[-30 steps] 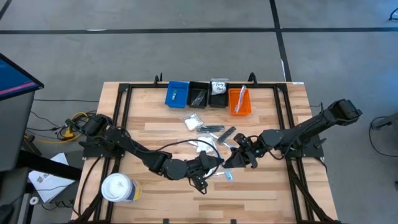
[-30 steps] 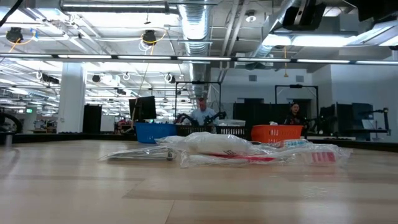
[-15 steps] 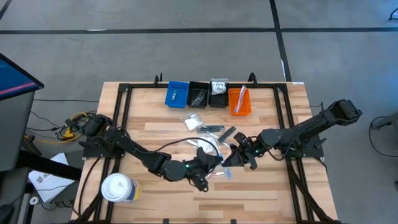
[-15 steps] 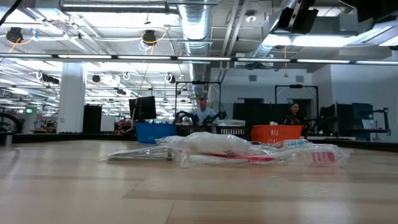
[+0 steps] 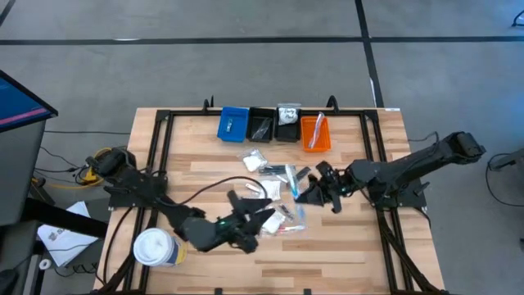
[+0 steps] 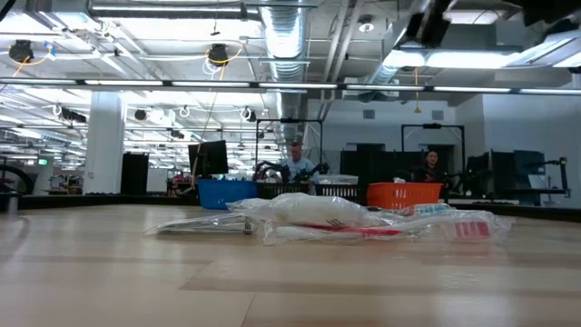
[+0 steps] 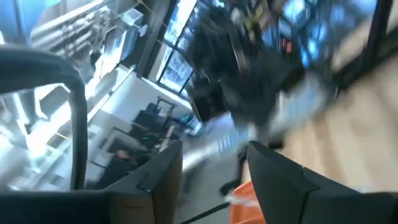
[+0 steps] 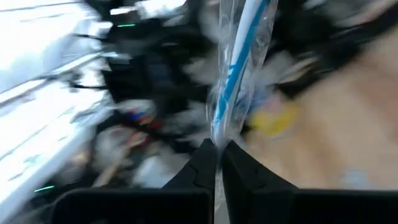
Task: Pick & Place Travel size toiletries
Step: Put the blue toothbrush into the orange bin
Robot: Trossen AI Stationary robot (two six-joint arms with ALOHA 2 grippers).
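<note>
Right gripper (image 8: 216, 163) pinching slim blue-white toothbrush (image 8: 237, 68) in crinkly clear wrap; left gripper (image 7: 211, 171) spread, empty.

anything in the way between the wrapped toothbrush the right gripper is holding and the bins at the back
Nothing visible. The right gripper, shut on the wrapped blue toothbrush, holds it above the pile of toiletries; only flat packets lie below on the way to the bins.

Four bins (image 5: 274, 127) sit in a row at the table's (image 5: 205, 176) far edge. Toiletries (image 5: 274, 184) lie scattered mid-table before them, and a tub (image 5: 154, 247) stands at the near left corner.
</note>
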